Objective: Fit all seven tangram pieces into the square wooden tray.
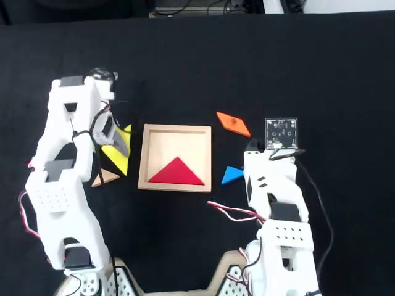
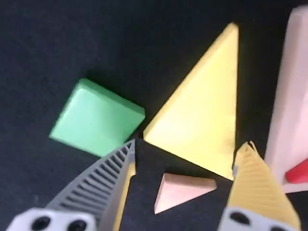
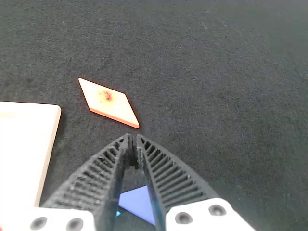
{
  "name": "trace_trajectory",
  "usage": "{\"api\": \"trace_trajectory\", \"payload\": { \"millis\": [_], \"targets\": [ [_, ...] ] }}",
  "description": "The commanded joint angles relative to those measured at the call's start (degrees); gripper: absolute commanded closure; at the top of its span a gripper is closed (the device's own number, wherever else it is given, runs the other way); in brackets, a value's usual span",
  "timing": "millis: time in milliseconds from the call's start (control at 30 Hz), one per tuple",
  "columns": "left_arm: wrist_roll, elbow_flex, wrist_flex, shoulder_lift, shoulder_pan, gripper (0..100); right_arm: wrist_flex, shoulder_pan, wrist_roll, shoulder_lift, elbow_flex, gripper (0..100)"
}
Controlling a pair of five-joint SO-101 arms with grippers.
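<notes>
— High view: where's the tray (image 1: 142, 157)?
— Mid-table, with a red triangle (image 1: 176, 172) inside.
— And the left wrist view?
— It adds a green square (image 2: 96, 118) beside the yellow triangle (image 2: 202, 120), with my left pincer (image 2: 188, 144) gaping close by. My right pincer (image 3: 132, 140) is pinched closed above a blue triangle (image 3: 138, 203).

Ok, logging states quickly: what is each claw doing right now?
Left claw: open, holding nothing.
Right claw: shut, holding nothing.

The left arm (image 1: 62, 185) and right arm (image 1: 274, 191) are blocky white plastic with perforated panels. Red, white and black cables (image 1: 231, 213) trail beside the right one. The left gripper (image 2: 190, 143) is ribbed, grey one side, yellow the other. The right gripper (image 3: 134, 139) is dark, perhaps black, on white screwed mounts.
</notes>
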Motion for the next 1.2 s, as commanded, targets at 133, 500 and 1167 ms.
{"api": "trace_trajectory", "payload": {
  "millis": [133,500,1167],
  "targets": [
    [0.18,-6.37,0.53,4.04,-0.92,68,-0.79,-0.79,-0.09,-0.75,-0.75,98.4],
    [0.26,-20.18,8.18,4.66,-0.48,68,-0.79,-0.79,-0.09,-0.75,-0.75,98.4],
    [-1.93,-22.73,7.38,10.37,-1.71,68,-0.79,-0.79,-0.09,-0.75,-0.75,98.4]
  ]
}}
